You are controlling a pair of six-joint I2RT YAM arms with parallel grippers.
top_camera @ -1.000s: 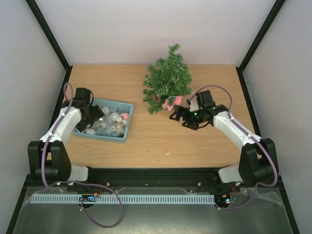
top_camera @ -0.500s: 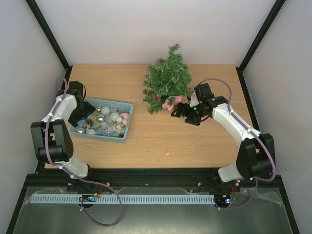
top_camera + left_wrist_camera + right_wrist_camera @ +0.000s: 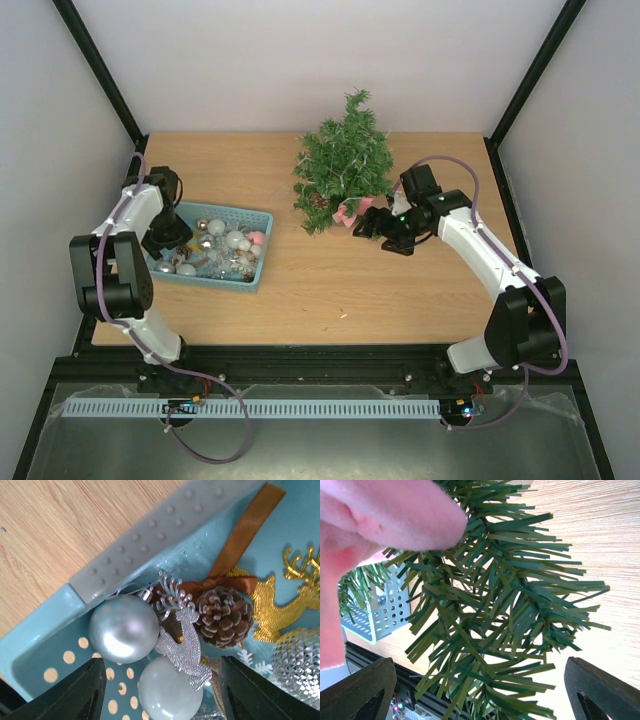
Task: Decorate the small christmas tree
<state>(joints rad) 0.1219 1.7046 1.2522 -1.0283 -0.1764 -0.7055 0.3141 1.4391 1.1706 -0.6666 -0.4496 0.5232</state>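
The small christmas tree [image 3: 345,165] stands at the back middle of the table, with a pink ornament [image 3: 350,210] at its lower right edge. My right gripper [image 3: 368,222] is open right beside it. In the right wrist view green branches [image 3: 510,630] fill the space between the fingers of that gripper [image 3: 480,695], and the pink ornament [image 3: 395,510] is blurred at the top left. My left gripper [image 3: 172,237] is down in the left end of the teal basket [image 3: 210,280]. Its jaws [image 3: 165,690] stand apart either side of a silver ball [image 3: 167,692], not touching it.
In the basket [image 3: 50,665] lie another silver ball [image 3: 122,630], a silver glitter reindeer [image 3: 182,645], a pine cone [image 3: 222,615], a gold reindeer [image 3: 280,605] and a brown ribbon [image 3: 240,535]. A small scrap [image 3: 343,316] lies on the table near the front. Black frame posts flank the table.
My left arm has swung to the basket's left end and its jaws have narrowed somewhat. The right gripper has edged closer to the tree.
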